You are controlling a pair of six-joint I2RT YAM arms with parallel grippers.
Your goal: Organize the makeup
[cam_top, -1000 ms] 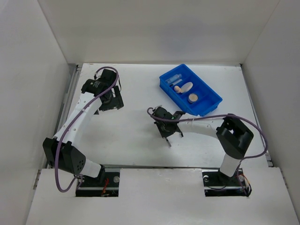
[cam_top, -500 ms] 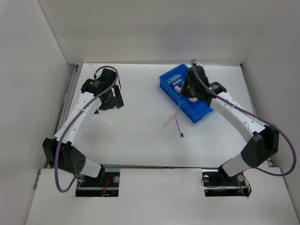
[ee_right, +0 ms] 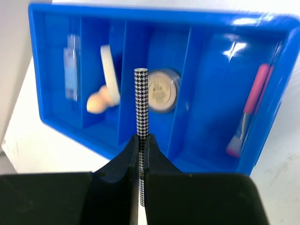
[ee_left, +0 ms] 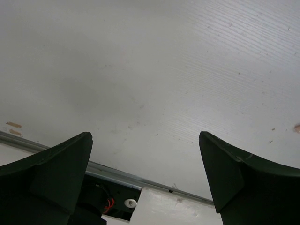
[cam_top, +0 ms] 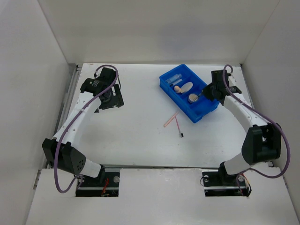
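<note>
Already, a tube [ee_right: 71, 75], a pad [ee_right: 110, 63], a sponge [ee_right: 99, 103], a compact [ee_right: 161, 91] and a pink brush [ee_right: 251, 110] are laid in the tray [ee_right: 140, 16]. A checked stick [ee_right: 141, 101] is clamped in the right fingers [ee_right: 133, 149] and held over the tray, mid-frame in the wrist view. A pink pencil [cam_top: 171, 120] and a dark-tipped pink one [cam_top: 179, 127] are not yet put away; they lie on the worktop [cam_top: 131, 136] near the middle of the top view. Most of the job looks done. The left fingers [cam_top: 112, 101] are spread apart, with nothing between them, at upper left, well apart from the tray. Lots of open room is seen around the pencils. The tray walls must be cleared by the stick.
</note>
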